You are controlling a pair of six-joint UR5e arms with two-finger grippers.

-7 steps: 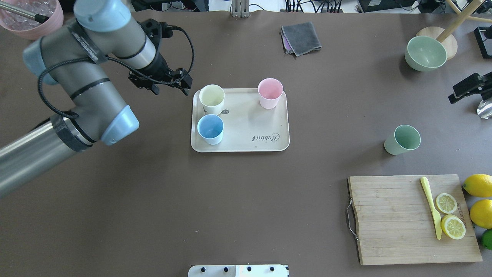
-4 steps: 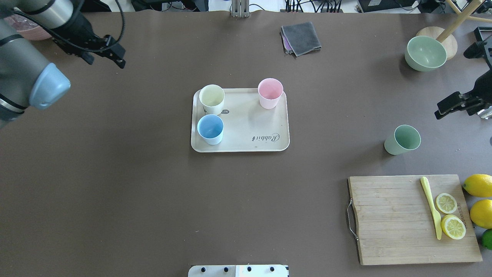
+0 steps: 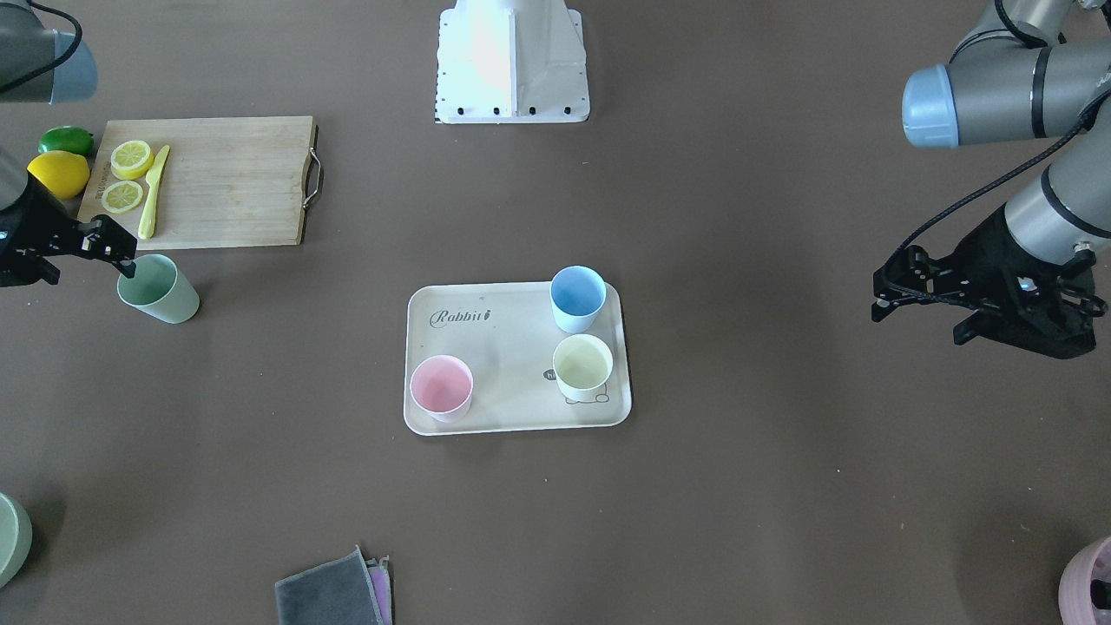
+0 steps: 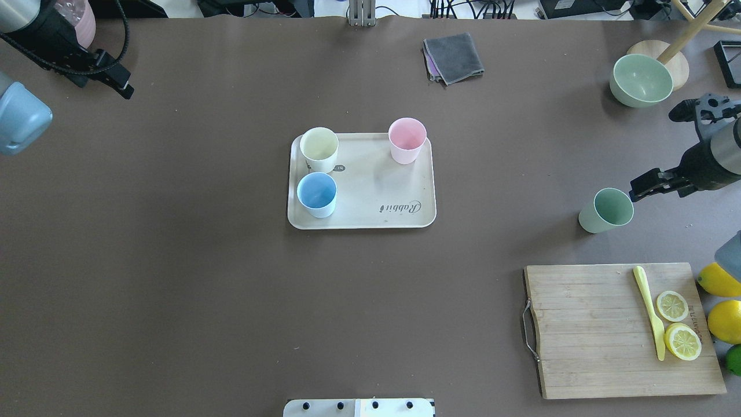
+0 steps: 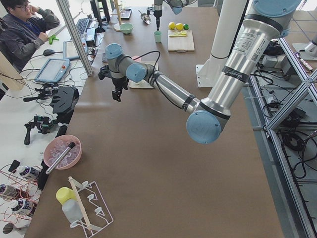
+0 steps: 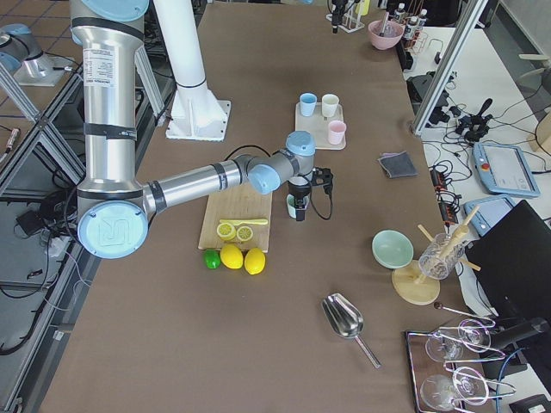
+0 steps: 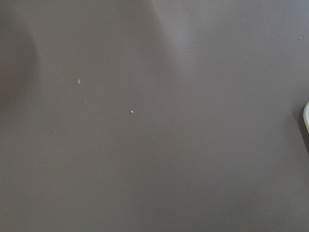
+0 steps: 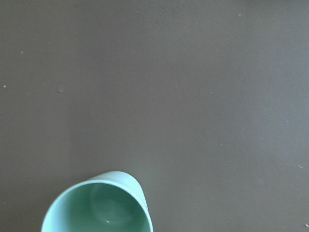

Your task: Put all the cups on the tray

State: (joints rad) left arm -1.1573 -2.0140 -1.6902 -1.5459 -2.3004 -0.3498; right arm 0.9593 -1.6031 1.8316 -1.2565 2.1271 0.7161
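Tray (image 4: 376, 185) sits mid-table and carries the cream-yellow cup (image 4: 319, 145), light blue cup (image 4: 316, 193) and pink cup (image 4: 407, 138). Left gripper (image 3: 918, 314) hangs well apart from the tray, jaws spread. Right gripper (image 3: 87, 265), jaws spread, hovers at the mint green cup (image 4: 606, 209), which stands on the table off the tray.

The flat cream rectangular tray (image 4: 370, 179) bears dark "Rabbit" lettering and a small line-drawn bunny. Plain, unpatterned: the pastel pink tapered plastic tumbler (image 4: 407, 140), the light blue tapered plastic tumbler (image 4: 316, 194), the cream-yellow tapered plastic tumbler (image 4: 319, 149), the mint green tapered plastic tumbler (image 4: 605, 210). The bench (image 4: 173, 260) is flat dark brown
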